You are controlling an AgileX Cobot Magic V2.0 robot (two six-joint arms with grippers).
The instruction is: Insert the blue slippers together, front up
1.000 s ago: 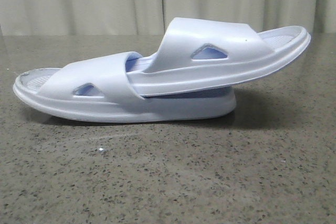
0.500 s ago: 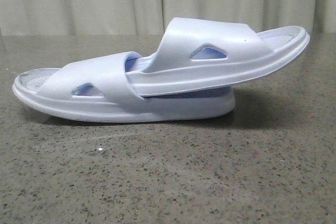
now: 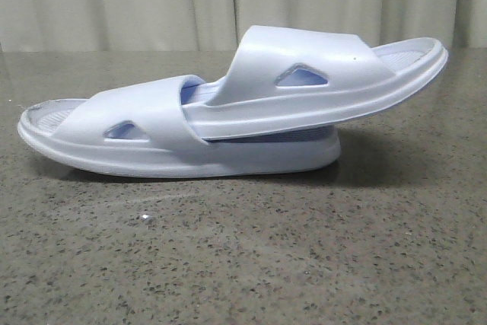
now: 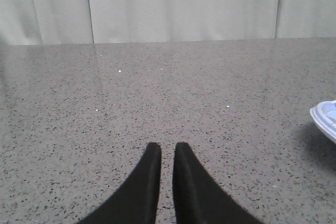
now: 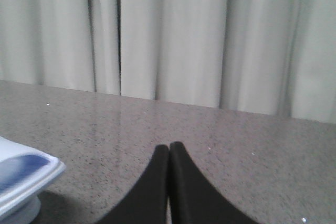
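Two pale blue slippers sit nested on the table in the front view. The lower slipper (image 3: 144, 138) lies flat on its sole. The upper slipper (image 3: 319, 81) has one end tucked under the lower one's strap, and its other end tilts up to the right. Neither gripper shows in the front view. My left gripper (image 4: 167, 148) is empty, its fingers drawn together with only a narrow slit between them, and one slipper's edge (image 4: 325, 120) shows off to its side. My right gripper (image 5: 169, 148) is shut and empty, with a slipper end (image 5: 26, 174) beside it.
The speckled grey stone table (image 3: 251, 256) stretches under everything. Pale curtains (image 3: 152, 1) hang behind its far edge. A small white speck (image 3: 144, 218) lies on the table in front of the slippers.
The upper slipper's raised end has shifted a hair to the left. Nothing else has visibly moved.
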